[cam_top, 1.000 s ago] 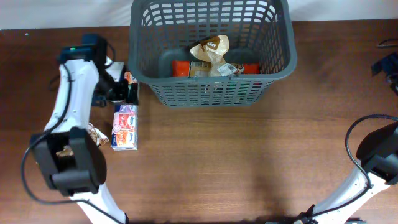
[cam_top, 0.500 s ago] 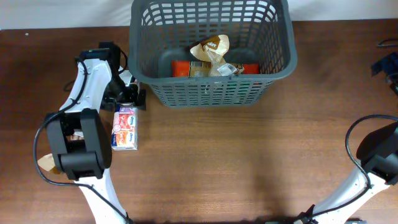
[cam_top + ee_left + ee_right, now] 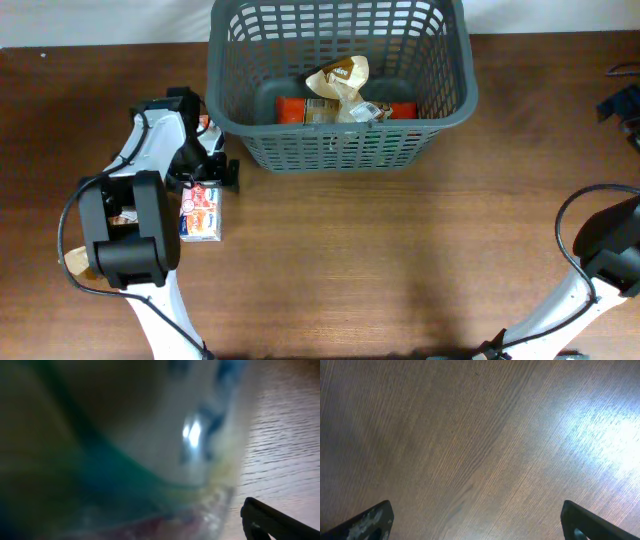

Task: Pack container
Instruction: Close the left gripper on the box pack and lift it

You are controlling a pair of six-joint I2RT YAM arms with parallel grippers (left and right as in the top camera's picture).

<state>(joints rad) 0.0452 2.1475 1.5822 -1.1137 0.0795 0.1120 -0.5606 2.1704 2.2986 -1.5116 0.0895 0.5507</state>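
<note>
- Far left of the counter (image 3: 330, 270): left gripper (image 3: 208, 172) spread wide, low over the middle of a long box (image 3: 201, 212), with nothing clamped.
- Left wrist view: only a blurred package surface right against the lens, with one fingertip (image 3: 270, 521) in the lower right corner. Cannot tell whether anything touches.
- Just behind that arm, close to the basket's left wall: the far end of the same box, partly hidden.
- Centre, far side: basket (image 3: 340, 150) upright on the counter, already holding an orange pack (image 3: 295, 108) and a crumpled brown bag (image 3: 340, 78).
- Right: right gripper (image 3: 480, 522) with fingers apart over bare wood, empty, well away from basket and box.
- Step in hand, by the look of it: reaching for the box, with packing partly done.
- Next move likely calls for lowering around the box, closing across its narrow width, lifting above the rim, crossing the left wall and letting go beside the items inside.
</note>
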